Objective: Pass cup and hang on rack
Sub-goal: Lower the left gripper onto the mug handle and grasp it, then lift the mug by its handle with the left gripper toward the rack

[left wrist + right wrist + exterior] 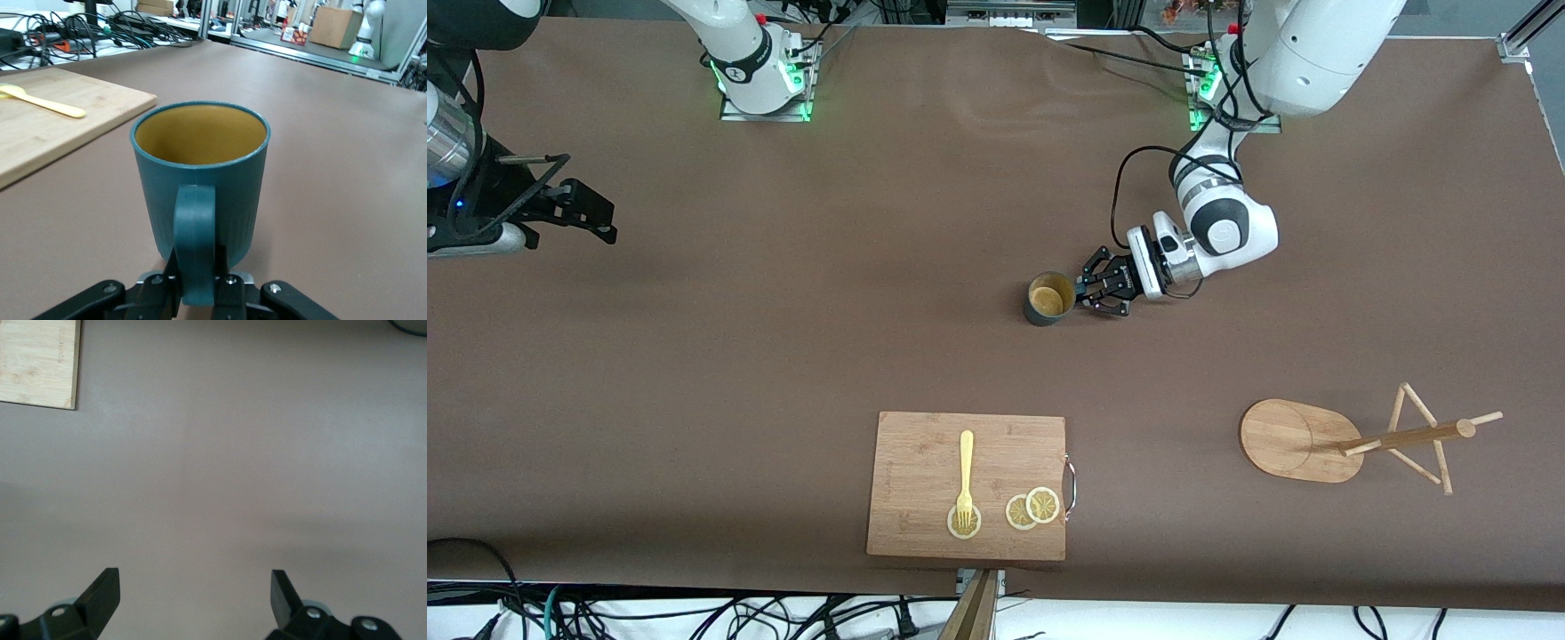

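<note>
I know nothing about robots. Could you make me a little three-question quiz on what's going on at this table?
1. True or false: the left gripper is shut on the cup by its handle.
2. Are the right gripper's fingers open or shut?
3. The rack is: A) standing upright, B) lying on its side, C) on the cutting board.

Key: 1 true; 2 open, waiting over bare table; 3 A.

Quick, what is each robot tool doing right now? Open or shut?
Left tool: shut on the cup handle, moving the cup.
Right tool: open, holding nothing, waiting over bare table.
</note>
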`<state>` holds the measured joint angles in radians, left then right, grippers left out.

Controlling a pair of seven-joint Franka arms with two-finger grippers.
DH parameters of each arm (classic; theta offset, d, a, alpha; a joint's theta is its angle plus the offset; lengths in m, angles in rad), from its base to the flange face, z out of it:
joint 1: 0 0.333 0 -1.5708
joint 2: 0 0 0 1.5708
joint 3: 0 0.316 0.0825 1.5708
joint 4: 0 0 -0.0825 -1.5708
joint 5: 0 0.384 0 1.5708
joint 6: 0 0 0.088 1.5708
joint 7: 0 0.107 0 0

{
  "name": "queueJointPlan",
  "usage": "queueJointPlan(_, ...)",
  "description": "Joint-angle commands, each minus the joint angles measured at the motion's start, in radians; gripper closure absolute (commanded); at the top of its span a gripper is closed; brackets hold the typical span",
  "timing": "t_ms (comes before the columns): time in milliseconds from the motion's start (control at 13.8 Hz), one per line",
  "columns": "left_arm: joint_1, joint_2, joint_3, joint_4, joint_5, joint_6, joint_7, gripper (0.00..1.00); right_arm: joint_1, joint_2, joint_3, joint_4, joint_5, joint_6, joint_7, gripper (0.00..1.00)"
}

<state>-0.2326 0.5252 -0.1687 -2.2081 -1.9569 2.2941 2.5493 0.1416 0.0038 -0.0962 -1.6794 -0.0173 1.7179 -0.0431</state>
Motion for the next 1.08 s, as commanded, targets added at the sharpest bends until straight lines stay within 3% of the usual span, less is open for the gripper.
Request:
queueJointPlan(0, 0.016, -0.077, -0.002, -0.015, 0.008, 0.004, -0.114, 1.00, -0.024, 0.007, 0.018, 0.021, 0.002, -0.014, -0.015, 0.00)
queueJointPlan(217, 0.085, -0.161, -0.002, -0.013, 0.197, -0.025, -0.382, 1.00, -0.022, 0.007, 0.018, 0.020, 0.002, -0.014, -0.015, 0.00)
queueJointPlan(506, 0.267, -0.247, 0.000, -0.004, 0.455, -0.265, -0.781, 1.00, -0.022, 0.007, 0.018, 0.021, 0.002, -0.014, -0.015, 0.00)
queueJointPlan(723, 0.357, -0.295, 0.058, -0.001, 0.535, -0.448, -1.021, 1.00, -0.022, 0.007, 0.018, 0.021, 0.002, -0.014, -0.015, 0.00)
queueJointPlan(867, 0.380, -0.295, 0.136, 0.013, 0.544, -0.578, -1.153, 1.00, -0.022, 0.007, 0.018, 0.020, 0.002, -0.014, -0.014, 0.00)
queueJointPlan(1012, 0.433, -0.295, 0.164, 0.028, 0.544, -0.677, -1.291, 1.00, -0.022, 0.007, 0.018, 0.020, 0.002, -0.014, -0.015, 0.00)
